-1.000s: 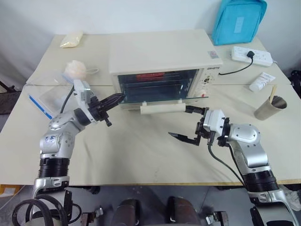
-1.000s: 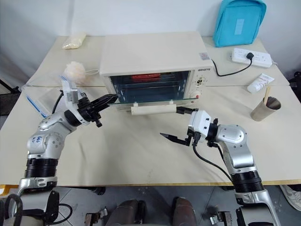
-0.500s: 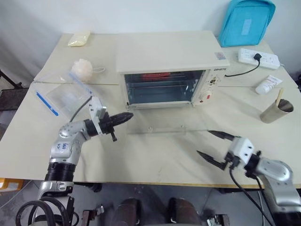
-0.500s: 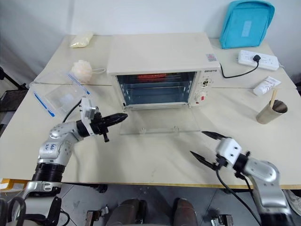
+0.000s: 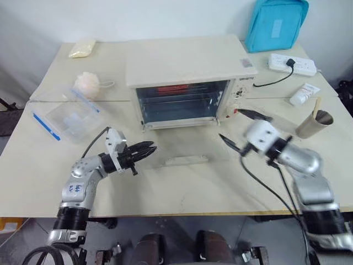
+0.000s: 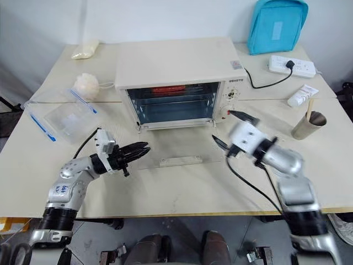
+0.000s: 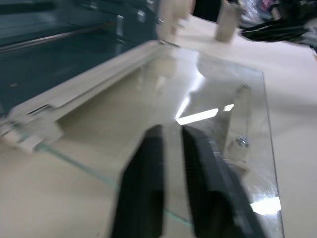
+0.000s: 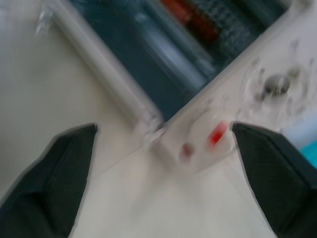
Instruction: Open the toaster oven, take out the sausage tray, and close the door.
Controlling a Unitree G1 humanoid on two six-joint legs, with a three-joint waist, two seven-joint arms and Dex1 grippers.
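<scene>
The cream-white toaster oven (image 5: 187,69) stands mid-table. Its glass door (image 5: 171,146) lies folded down flat, the bar handle (image 5: 187,160) nearest me. Inside, red sausages (image 5: 185,87) show on the sausage tray, high in the cavity; the tray's metal is hard to make out. My left gripper (image 5: 150,147) sits level at the door's left edge. In the left wrist view its fingers (image 7: 143,188) stand a narrow gap apart over the glass, with nothing between them. My right gripper (image 5: 241,128) hovers wide open and empty by the oven's lower right corner, near the red-dotted knobs (image 8: 215,134).
A clear plastic box with a blue strip (image 5: 69,116) and a pale puff (image 5: 87,81) lie at the left. A blue bag (image 5: 276,25), power strip (image 5: 292,63), white tube (image 5: 305,94) and metal cup with a stick (image 5: 317,124) stand at the right.
The door has dropped from partly open to flat on the table. My left gripper sank with it and parted its fingers slightly. My right gripper swung low, then rose to the oven's right corner.
</scene>
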